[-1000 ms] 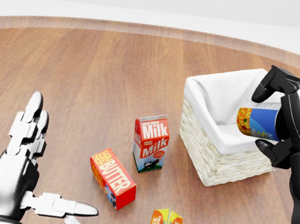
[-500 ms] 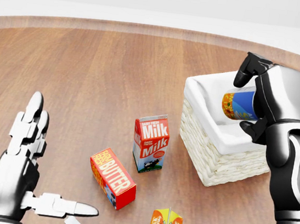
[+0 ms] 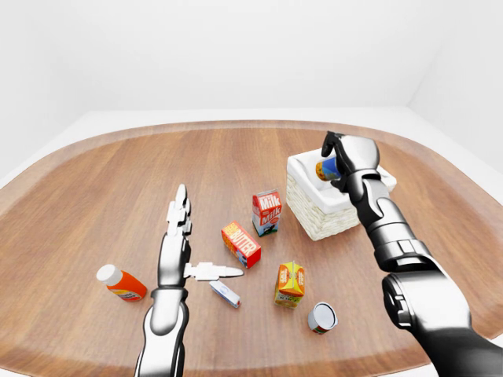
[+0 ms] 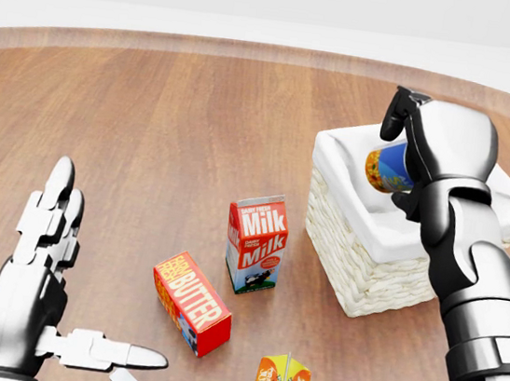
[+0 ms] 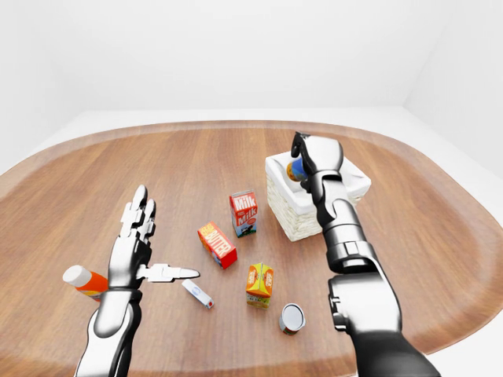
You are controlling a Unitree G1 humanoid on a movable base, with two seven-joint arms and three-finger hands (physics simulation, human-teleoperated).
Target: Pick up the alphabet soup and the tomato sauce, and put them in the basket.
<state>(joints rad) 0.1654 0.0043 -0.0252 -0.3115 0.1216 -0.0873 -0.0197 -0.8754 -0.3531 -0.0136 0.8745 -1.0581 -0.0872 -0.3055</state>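
White cloth lines the basket point(image 4: 377, 227), which stands toward the right edge of the wooden worktop point(image 4: 180, 115). My right hand point(image 4: 409, 145) holds a can with a blue and orange label point(image 4: 388, 169) over the open basket, with the fingers closed around it. I judge it is one of the two cans I need, but I cannot read the label. The can lies tilted and sits close to the near-left wall of the basket, so if I let go now it may hit the rim and roll out onto the worktop. I should bring it more over the middle first.

My left hand point(image 4: 44, 257) is spread flat and empty above the worktop, near the bottom-left corner of the head view. The butter box point(image 4: 191, 301) and the milk carton point(image 4: 255, 243) are nearby, and a careless move there may push them.

A second can point(image 3: 321, 317) stands upright near the bottom edge of the worktop. It can tip over when touched.
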